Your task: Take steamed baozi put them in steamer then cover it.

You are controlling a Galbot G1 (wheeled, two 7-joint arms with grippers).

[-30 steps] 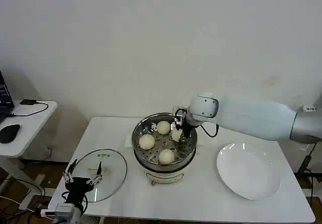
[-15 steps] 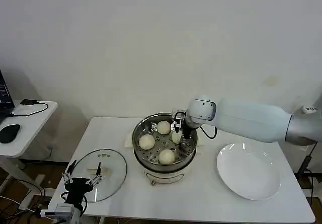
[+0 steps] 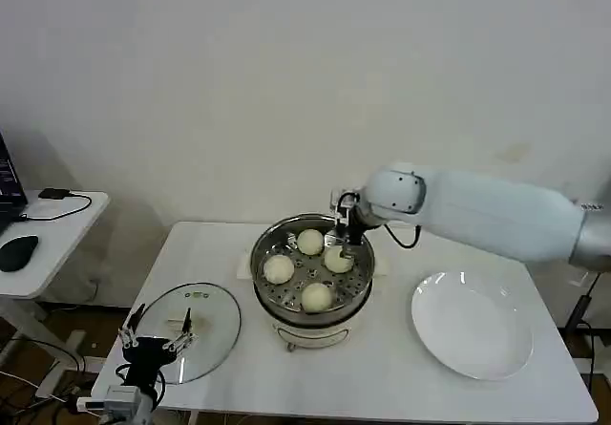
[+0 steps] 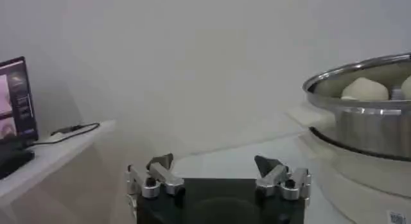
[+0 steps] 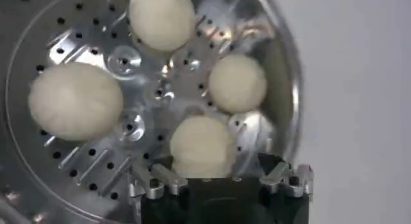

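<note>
The steamer (image 3: 256,270) stands mid-table with four baozi on its perforated tray: one at the back (image 3: 309,242), one at the right (image 3: 338,260), one at the left (image 3: 278,268) and one at the front (image 3: 316,296). My right gripper (image 3: 346,232) hovers open just above the steamer's back-right rim. In the right wrist view its fingertips (image 5: 218,175) stand apart above the nearest baozi (image 5: 200,145), which rests on the tray inside the rim (image 5: 292,84). The glass cover (image 3: 205,320) lies flat on the table's left. My left gripper (image 3: 158,329) (image 4: 217,166) waits open at the cover's near edge.
A white plate (image 3: 473,328) lies bare on the table's right side. A side desk (image 3: 48,224) with a mouse stands off to the left. From the left wrist the steamer's wall (image 4: 366,129) rises close by, with a baozi (image 4: 364,88) showing over its rim.
The right gripper lowered the fourth baozi onto the tray, let go of it and has risen to the back-right rim. The left arm has not moved.
</note>
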